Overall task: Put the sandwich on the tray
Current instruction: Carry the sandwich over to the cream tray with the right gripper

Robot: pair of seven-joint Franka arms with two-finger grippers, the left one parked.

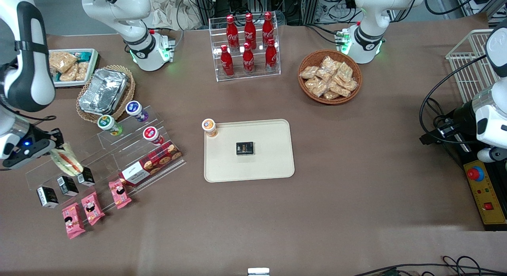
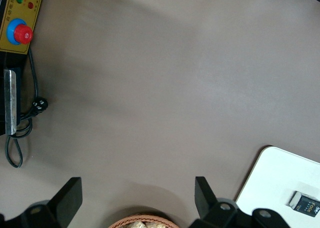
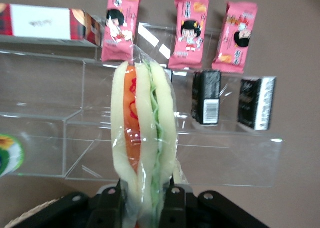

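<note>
Over the stepped clear acrylic display stand (image 1: 103,157), toward the working arm's end of the table, the black two-finger gripper (image 3: 142,198) is clamped on the plastic-wrapped triangular sandwich of pale bread with red and green filling (image 3: 142,138), lifted clear of the shelves. Pink snack packets (image 3: 190,33) and small black boxes (image 3: 206,98) lie below it. Well apart, the flat cream-beige rectangular plastic tray (image 1: 269,165) sits mid-table, carrying a small black box (image 1: 245,148) and an orange-capped cup (image 1: 209,127) at its corner.

The brown table (image 1: 356,197) carries the cream tray (image 1: 273,165), a wicker basket (image 1: 305,66) and a bottle rack (image 1: 277,50).
</note>
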